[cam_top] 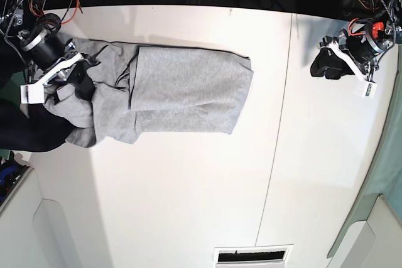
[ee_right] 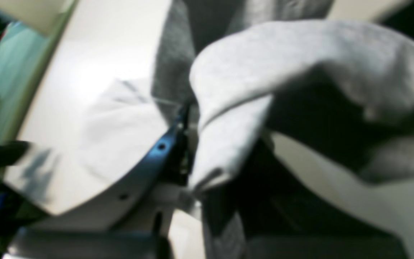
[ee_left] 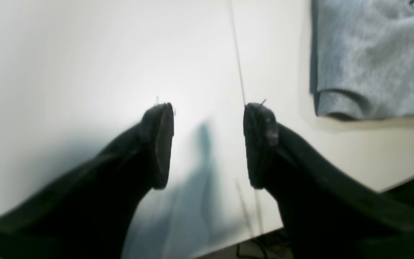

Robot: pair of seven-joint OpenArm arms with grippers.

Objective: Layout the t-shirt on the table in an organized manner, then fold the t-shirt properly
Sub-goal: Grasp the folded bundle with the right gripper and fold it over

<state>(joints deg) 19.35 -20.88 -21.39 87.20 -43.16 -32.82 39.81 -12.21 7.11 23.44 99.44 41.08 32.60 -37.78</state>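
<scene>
Grey t-shirt [cam_top: 182, 89] edge pinched in right fingers [ee_right: 183, 144].

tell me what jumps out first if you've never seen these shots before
The grey t-shirt lies folded over itself on the far left part of the white table, its left end bunched up. There the right gripper is shut on a fold of the cloth, which the right wrist view shows draped right in front of the lens. At the far right edge the left gripper hangs open over bare tabletop, empty and apart from the shirt.
</scene>
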